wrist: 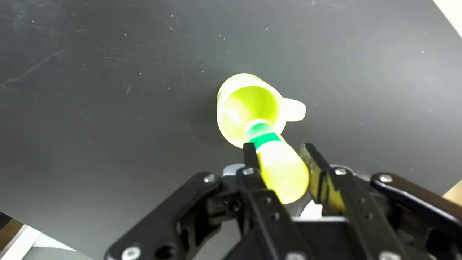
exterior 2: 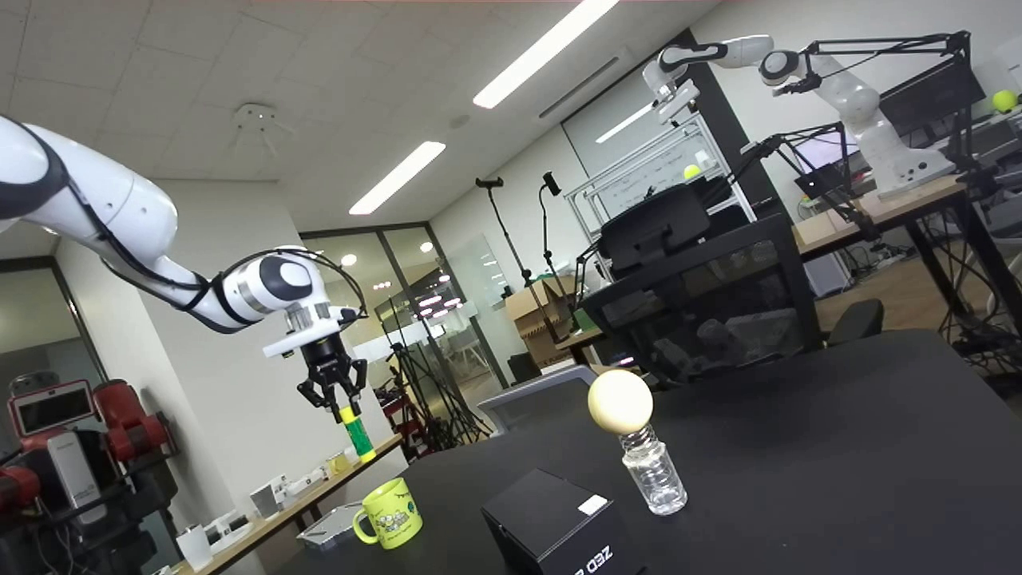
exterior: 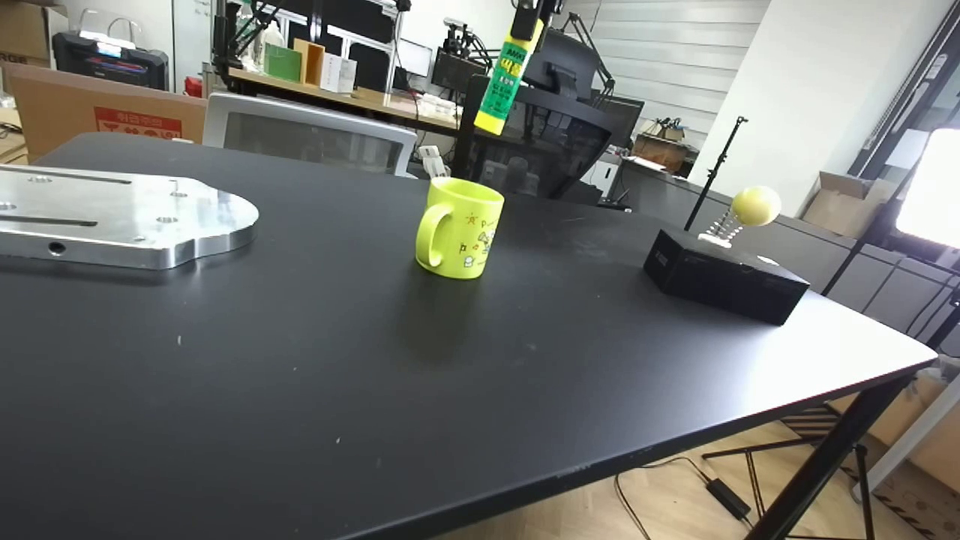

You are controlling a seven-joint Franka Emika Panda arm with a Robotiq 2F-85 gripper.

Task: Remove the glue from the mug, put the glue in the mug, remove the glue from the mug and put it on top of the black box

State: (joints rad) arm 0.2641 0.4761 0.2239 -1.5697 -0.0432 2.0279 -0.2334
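Black metal pincer [wrist: 279, 155] has the slim yellow-and-green glue stick [exterior: 504, 84] pinched midair, round lime-green mug [exterior: 469, 234] below, near the centre in wrist view; glare, can't swear they line up. Low rectangular black box [exterior: 724, 276]: three o'clock from the mug in an exterior view.

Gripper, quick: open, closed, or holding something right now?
Gripper: closed, jaws holding the glue stick in the air above the mug.
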